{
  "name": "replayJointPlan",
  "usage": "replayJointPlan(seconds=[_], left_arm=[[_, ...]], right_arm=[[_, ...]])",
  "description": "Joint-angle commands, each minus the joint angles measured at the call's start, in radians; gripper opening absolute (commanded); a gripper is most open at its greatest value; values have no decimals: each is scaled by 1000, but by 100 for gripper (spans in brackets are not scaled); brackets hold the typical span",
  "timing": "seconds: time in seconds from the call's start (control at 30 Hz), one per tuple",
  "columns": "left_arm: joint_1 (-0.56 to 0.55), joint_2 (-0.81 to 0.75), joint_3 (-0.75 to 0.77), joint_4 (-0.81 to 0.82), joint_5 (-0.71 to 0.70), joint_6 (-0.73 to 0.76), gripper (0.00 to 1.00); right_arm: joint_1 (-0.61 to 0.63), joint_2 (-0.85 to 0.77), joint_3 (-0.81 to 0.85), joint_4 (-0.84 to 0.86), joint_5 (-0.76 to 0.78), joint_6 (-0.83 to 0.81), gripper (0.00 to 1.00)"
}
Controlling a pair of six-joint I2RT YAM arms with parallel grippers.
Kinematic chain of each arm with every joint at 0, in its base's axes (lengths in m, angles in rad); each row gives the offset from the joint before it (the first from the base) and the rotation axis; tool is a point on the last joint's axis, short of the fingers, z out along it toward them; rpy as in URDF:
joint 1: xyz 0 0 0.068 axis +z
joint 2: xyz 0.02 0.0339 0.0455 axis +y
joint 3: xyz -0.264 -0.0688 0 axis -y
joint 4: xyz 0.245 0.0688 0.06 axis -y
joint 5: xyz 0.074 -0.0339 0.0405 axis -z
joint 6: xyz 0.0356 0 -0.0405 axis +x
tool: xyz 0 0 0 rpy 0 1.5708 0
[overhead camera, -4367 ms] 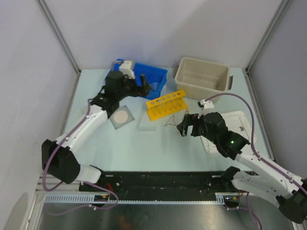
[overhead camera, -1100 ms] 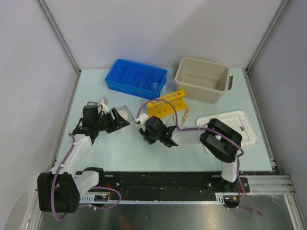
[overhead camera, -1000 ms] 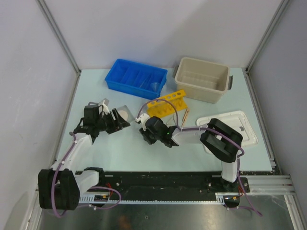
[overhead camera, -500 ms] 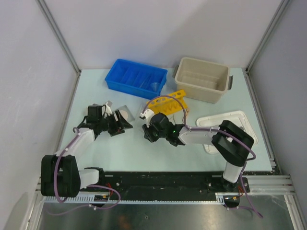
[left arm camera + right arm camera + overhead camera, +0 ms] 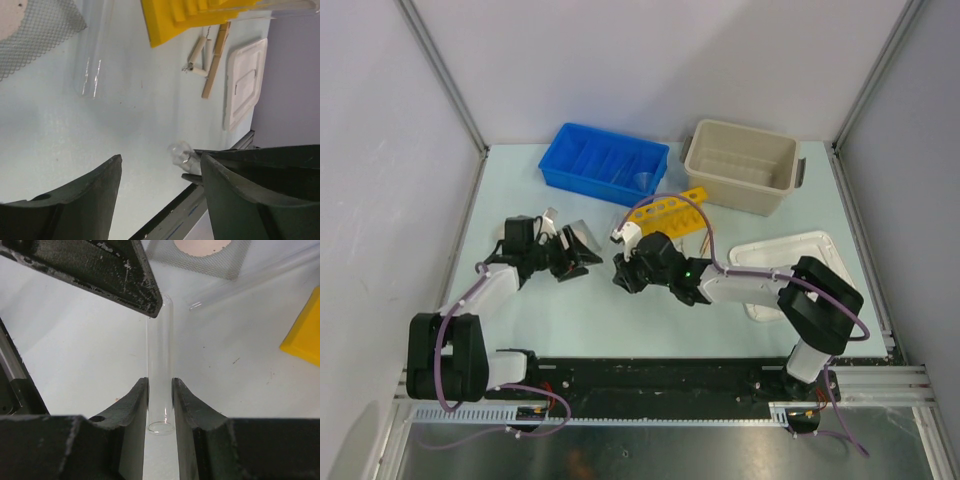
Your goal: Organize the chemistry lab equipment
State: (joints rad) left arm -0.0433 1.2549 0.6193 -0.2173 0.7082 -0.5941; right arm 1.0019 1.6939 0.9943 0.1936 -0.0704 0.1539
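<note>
Right pincer point(image 5: 160, 386) clamped on a clear test tube point(image 5: 160, 340) near the middle of the pale tabletop point(image 5: 75, 350). The left pincer point(image 5: 161, 160) faces it with jaws spread wide, the tube's rounded end showing between its fingers, close to one. Just beyond lie the square gauze with white centre point(image 5: 210, 257) and a second glass tube point(image 5: 260, 276), beside the yellow holed test-tube rack point(image 5: 670, 213). The wooden clamp stick point(image 5: 216, 62) and wire triangle point(image 5: 198, 50) rest near the rack, the white lid point(image 5: 245, 85) farther right. The blue divided bin point(image 5: 605, 165) and beige tub point(image 5: 740, 165) stand at the far edge.
</note>
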Motion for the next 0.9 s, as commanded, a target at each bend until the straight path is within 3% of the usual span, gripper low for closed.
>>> replayJointPlan(seconds=[0.0, 0.87], left_arm=[[-10, 3, 13, 77, 68, -56, 69], [-51, 18, -34, 151, 109, -115, 43]], right_arm=[[15, -39, -6, 49, -12, 7, 20], [41, -28, -8, 62, 49, 36, 20]])
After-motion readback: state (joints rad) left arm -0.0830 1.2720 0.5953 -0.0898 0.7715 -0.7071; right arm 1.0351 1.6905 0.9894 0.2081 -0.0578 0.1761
